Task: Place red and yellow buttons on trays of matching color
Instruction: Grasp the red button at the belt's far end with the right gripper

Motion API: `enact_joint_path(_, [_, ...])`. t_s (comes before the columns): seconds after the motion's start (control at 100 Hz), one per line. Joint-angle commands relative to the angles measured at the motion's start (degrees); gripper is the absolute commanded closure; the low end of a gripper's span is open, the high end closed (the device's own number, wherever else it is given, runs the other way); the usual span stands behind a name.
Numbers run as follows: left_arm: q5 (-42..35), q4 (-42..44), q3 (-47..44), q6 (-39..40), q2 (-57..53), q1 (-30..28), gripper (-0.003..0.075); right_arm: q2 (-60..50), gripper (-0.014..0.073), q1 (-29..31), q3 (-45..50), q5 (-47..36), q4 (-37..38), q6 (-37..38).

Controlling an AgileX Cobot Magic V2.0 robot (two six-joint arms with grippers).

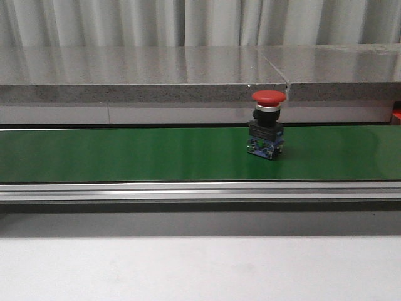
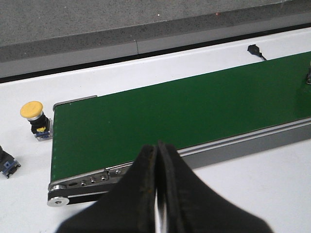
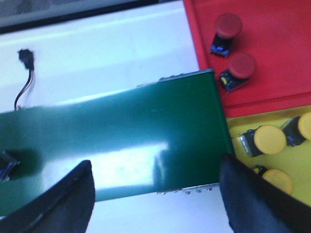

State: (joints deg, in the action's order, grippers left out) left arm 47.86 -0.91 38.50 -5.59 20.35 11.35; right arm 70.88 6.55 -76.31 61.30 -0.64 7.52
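red button rides green belt

red button stands upright on the green belt, right of centre. left pincer is pressed closed and empty above the belt's end; right pincer is spread wide near red tray and yellow tray.

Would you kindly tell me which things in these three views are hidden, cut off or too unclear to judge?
- Front view: both trays lie outside the frame; only a red sliver shows at the right edge.
- Left wrist view: the dark part is cropped by the left edge, colour unknown.
- Right wrist view: the yellow tray and its yellow buttons are cut by the frame and blurred; one sits behind a right tool finger.
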Motion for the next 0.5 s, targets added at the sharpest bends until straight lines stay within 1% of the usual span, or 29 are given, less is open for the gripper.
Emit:
enact_joint_path(0.0, [-4.0, -0.4, 1.3, 0.3, 0.5, 0.4, 0.0741, -1.6, 0.0052, -3.4, -1.3, 0.0, 0.6, -2.0])
enact_joint_path(0.14, [-4.0, -0.4, 1.3, 0.3, 0.5, 0.4, 0.0741, -0.8, 0.0052, -8.3, -1.3, 1.1, 0.3, -4.7])
enact_joint_path(0.22, [-4.0, -0.4, 1.3, 0.3, 0.5, 0.4, 0.0741, 0.3, 0.0052, -10.2, -1.3, 1.3, -0.2, -5.7])
enact_joint_path(0.32, [-4.0, -0.4, 1.3, 0.3, 0.5, 0.4, 0.0741, 3.1, 0.0052, -12.4, -1.3, 2.7, -1.8, -8.8])
enact_joint_path(0.39, [-4.0, -0.4, 1.3, 0.3, 0.5, 0.4, 0.0741, 5.3, 0.0052, -13.7, -1.3, 3.1, -4.4, -12.8])
enact_joint_path(0.49, [-4.0, -0.4, 1.3, 0.3, 0.5, 0.4, 0.0741, 8.5, 0.0052, -15.4, -1.3, 2.9, -9.4, -22.2])
